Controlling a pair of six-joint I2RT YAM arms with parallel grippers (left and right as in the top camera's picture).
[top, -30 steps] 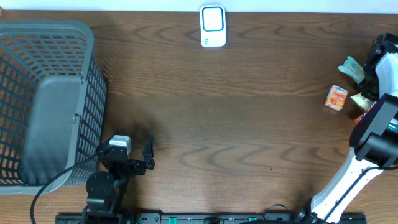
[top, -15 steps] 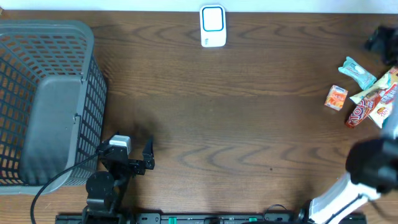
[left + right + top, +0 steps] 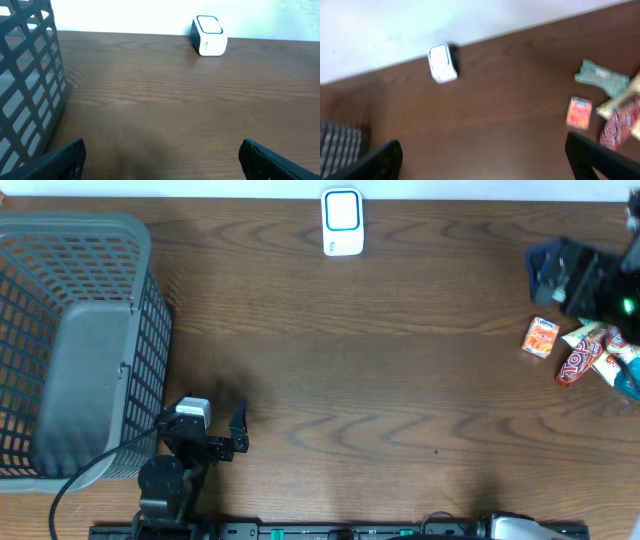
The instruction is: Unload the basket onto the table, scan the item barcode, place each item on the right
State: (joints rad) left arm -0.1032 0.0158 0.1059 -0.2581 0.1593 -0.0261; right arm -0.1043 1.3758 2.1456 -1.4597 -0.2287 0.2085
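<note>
The white barcode scanner stands at the table's far edge, also seen in the left wrist view and the right wrist view. The items lie in a small pile at the right: an orange packet, a red wrapper and a green packet. My right gripper hovers blurred high above that pile, open and holding nothing. My left gripper rests low near the front left, open and empty.
A large grey plastic basket fills the left side of the table, just left of my left arm. The items sit close to the table's right edge.
My right arm has lifted off the item pile and swung slightly to the left, its jaws now wide apart. The packets stay on the table. The left arm is still.
</note>
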